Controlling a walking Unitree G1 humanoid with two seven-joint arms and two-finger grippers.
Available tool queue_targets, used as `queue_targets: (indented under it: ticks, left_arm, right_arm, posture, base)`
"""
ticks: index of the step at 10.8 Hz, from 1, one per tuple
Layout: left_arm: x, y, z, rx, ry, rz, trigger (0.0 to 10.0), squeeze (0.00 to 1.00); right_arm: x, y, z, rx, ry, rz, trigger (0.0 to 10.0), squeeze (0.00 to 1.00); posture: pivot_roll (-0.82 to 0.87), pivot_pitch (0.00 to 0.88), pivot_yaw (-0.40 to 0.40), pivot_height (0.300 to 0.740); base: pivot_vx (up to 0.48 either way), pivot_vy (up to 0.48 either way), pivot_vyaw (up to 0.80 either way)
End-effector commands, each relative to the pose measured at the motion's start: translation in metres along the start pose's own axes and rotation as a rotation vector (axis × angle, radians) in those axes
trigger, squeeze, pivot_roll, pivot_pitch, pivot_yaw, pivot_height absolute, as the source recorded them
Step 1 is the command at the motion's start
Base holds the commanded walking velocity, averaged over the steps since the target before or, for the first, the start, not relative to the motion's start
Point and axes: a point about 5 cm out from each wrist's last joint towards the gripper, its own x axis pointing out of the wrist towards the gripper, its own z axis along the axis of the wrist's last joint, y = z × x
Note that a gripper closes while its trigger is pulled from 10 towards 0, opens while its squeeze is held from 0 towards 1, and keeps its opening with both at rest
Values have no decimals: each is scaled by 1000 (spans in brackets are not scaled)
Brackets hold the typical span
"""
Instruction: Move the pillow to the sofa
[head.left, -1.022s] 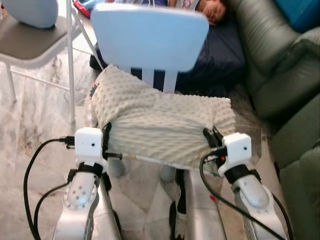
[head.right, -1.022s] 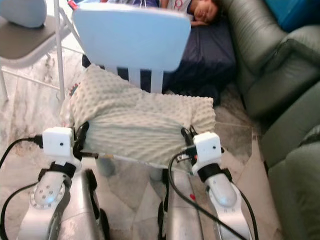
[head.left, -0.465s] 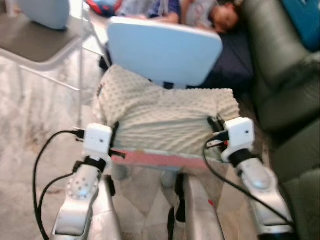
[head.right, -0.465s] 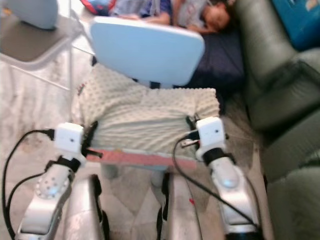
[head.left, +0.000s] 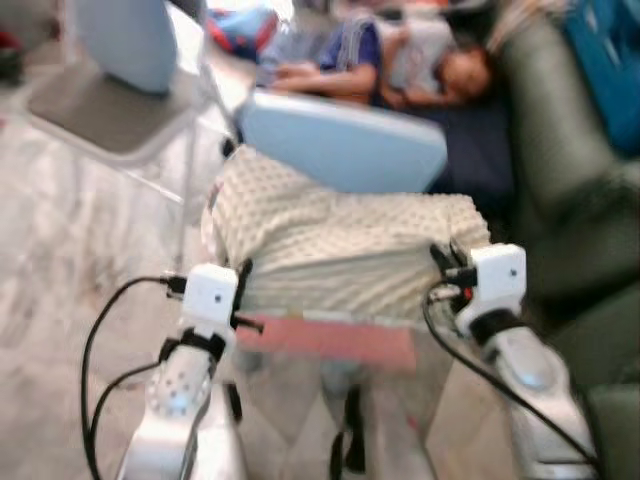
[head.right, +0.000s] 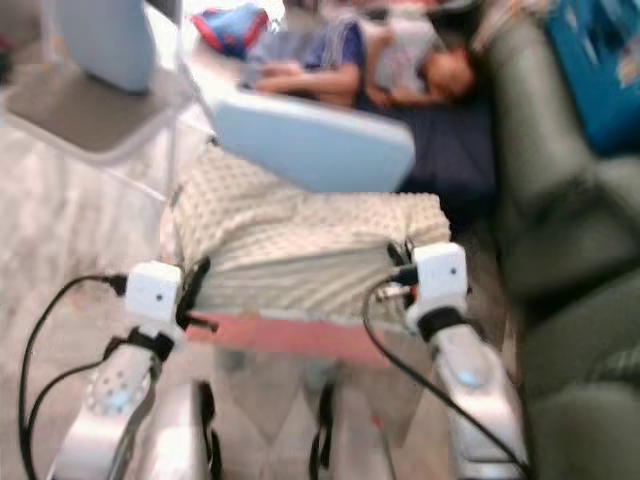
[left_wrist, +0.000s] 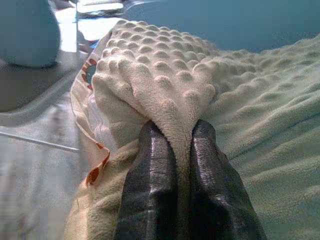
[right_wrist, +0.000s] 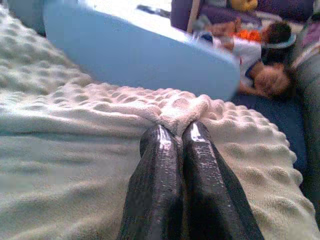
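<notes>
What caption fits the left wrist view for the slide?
Left pincer shut on a fold of the pillow, chair behind.

Silver arms, white wrist blocks, black cables

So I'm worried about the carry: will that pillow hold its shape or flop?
Probably floppy: the pillow bunches where the left gripper and right gripper pinch it. Likely light, since pinches alone hold it. Its nubby cover should resist slipping.
</notes>
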Motion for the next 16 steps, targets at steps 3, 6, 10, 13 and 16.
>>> queue_targets:
  ticks: [3, 6, 10, 13, 16]
  left_arm:
    - [-4, 21, 5, 79, 4, 19, 10000, 0]
    - [15, 22, 9, 75, 24, 32, 10000, 0]
    - [4, 1, 13, -38, 10, 13, 10000, 0]
    - [6, 3, 14, -76, 21, 10, 10000, 0]
    - [7, -1, 16, -83, 26, -15, 10000, 0]
  right_arm:
    - [-4, 7, 3, 15, -14, -46, 10000, 0]
    - [-4, -3, -1, 33, -1, -139, 10000, 0]
    - [5, 7, -10, 267, 57, -119, 10000, 0]
    - [9, 4, -20, 215, 118, -181, 10000, 0]
    - [8, 5, -25, 142, 145, -202, 10000, 0]
  posture:
    - [30, 185, -108, 740]
    - [-6, 215, -88, 740]
    - [4, 232, -87, 740]
    - [11, 237, -88, 740]
    - [7, 251, -84, 740]
  base:
    - [0, 0, 0]
    - [0, 0, 0]
    - [0, 0, 0]
    - [0, 0, 0]
    - [-219, 0, 0]
